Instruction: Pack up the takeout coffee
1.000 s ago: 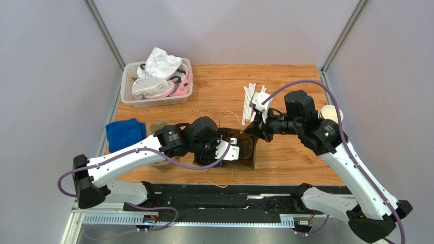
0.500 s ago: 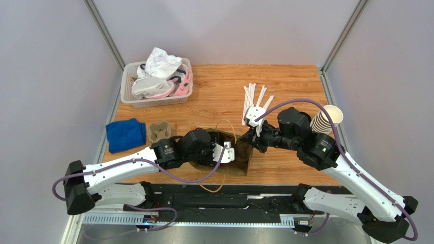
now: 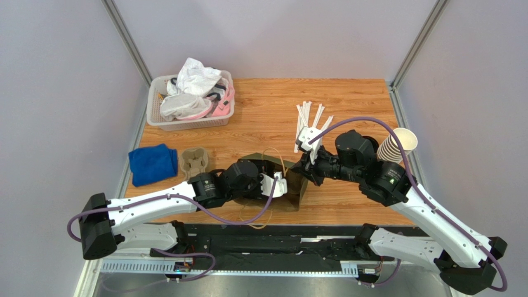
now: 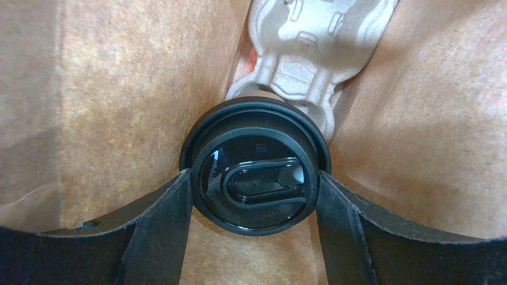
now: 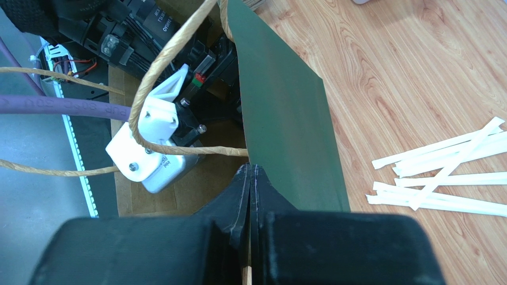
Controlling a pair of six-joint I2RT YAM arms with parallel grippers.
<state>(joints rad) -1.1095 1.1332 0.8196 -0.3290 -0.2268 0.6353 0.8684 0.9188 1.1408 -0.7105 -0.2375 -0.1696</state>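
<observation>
The left hand (image 4: 253,176) is clamped on the takeout coffee (image 4: 255,166), inside the paper bag (image 4: 119,101). Just past the cup lies a cup carrier (image 4: 315,41). The right hand (image 5: 250,178) pinches the bag's edge. Next, likely: set it down, let go.

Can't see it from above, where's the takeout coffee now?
The takeout coffee sits inside the paper bag at the table's near middle, in the left claw; left wrist view shows its lid beside a pulp carrier.
</observation>
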